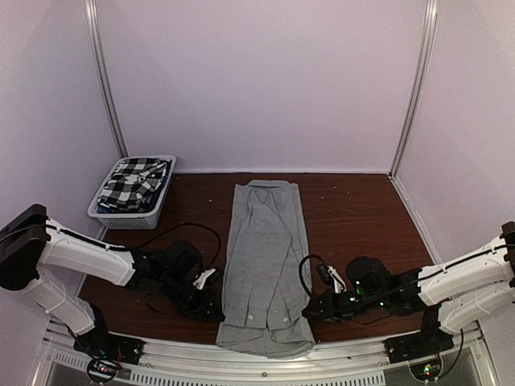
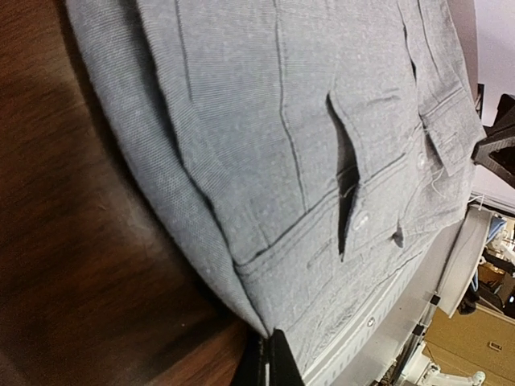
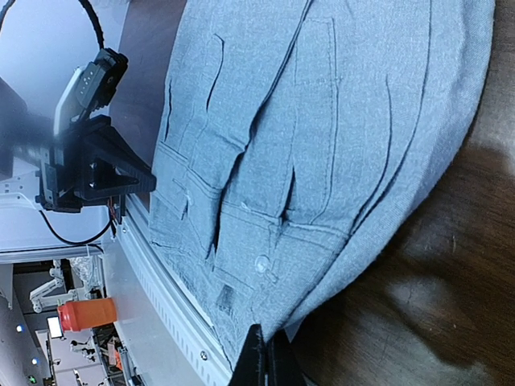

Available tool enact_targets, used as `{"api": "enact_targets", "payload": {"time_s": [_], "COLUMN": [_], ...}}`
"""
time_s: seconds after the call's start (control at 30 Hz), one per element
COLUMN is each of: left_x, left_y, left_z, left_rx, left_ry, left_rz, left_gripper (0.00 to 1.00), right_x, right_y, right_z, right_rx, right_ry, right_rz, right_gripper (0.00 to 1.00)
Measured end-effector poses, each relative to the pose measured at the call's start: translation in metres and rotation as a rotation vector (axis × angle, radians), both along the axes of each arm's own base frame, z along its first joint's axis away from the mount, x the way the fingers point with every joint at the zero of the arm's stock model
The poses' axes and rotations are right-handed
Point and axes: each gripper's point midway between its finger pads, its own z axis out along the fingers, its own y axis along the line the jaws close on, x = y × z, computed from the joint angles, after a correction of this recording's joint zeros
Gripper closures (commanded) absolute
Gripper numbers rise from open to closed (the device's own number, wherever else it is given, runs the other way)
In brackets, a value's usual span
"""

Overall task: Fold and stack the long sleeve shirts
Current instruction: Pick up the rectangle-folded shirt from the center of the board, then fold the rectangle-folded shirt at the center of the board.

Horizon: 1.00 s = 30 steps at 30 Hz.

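Note:
The light grey long sleeve shirt point(image 1: 265, 257) lies folded into a long narrow strip down the middle of the table, with its near end at the table's front edge. My left gripper point(image 1: 216, 312) is shut on the strip's near left edge; in the left wrist view the cloth point(image 2: 282, 145) runs into the closed fingertips point(image 2: 269, 346). My right gripper point(image 1: 310, 312) is shut on the near right edge, where the grey cloth point(image 3: 322, 137) pinches between its fingertips point(image 3: 268, 350). The black-and-white checked shirt point(image 1: 137, 181) sits bundled in the basket.
A white slatted basket point(image 1: 129, 217) stands at the back left of the brown table point(image 1: 354, 217). A metal rail point(image 1: 338, 354) runs along the near edge under the shirt's end. White walls close in the back and both sides.

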Motion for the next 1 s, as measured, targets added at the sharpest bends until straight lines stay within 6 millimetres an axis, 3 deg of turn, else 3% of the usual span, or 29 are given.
{"api": "enact_targets", "payload": {"time_s": [0.23,0.53,0.8,1.0], "left_x": [0.003,0.039,0.114,0.167], "left_y": [-0.006,-0.007,-0.012,-0.019], "left_z": [0.017,0.049,0.074,0.068], "left_rx": [-0.066,-0.198,-0.316,-0.355], "left_ry": [0.015,0.034,0.047,0.049], "left_rz": [0.014,0.112,0.239,0.288], "left_gripper": [1.00,1.00,1.00,1.00], "right_x": [0.008,0.056,0.133,0.187], "right_y": [-0.006,-0.002,-0.015,-0.015], "right_z": [0.011,0.051,0.054,0.050], "right_rx": [0.005,0.054,0.043,0.048], "right_ry": [-0.027,-0.116,-0.127,-0.129], "right_rz": [-0.030,-0.107,-0.230,-0.289], "right_gripper": [1.00,1.00,1.00,1.00]}}
